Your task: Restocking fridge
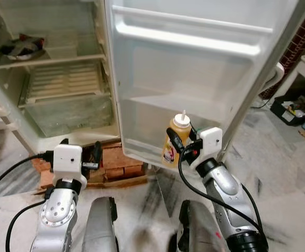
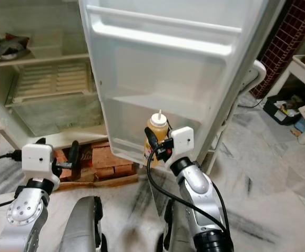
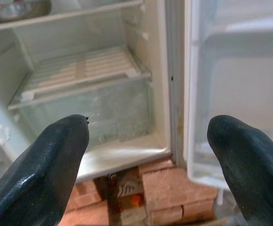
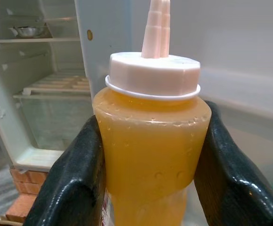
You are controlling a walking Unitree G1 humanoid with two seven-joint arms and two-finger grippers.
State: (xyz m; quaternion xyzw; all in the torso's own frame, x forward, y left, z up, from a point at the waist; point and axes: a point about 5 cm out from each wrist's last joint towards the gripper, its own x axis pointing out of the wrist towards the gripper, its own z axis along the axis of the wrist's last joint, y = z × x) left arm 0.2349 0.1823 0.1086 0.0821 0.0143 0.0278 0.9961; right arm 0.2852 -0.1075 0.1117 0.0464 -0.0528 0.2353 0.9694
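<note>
One bottle: yellow sauce bottle [image 1: 176, 139], upright, at the fridge door [image 1: 194, 79] bottom shelf edge.
Right gripper [image 1: 183, 147]: fingers pinched the bottle's sides.
Left gripper [image 1: 79, 152]: fingers spread, empty, before the fridge [image 1: 52, 79].

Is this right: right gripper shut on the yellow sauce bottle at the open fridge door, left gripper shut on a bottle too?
Not quite. The left gripper is open and holds nothing, as the left wrist view shows. The right gripper is indeed shut on the sauce bottle at the open fridge door.
</note>
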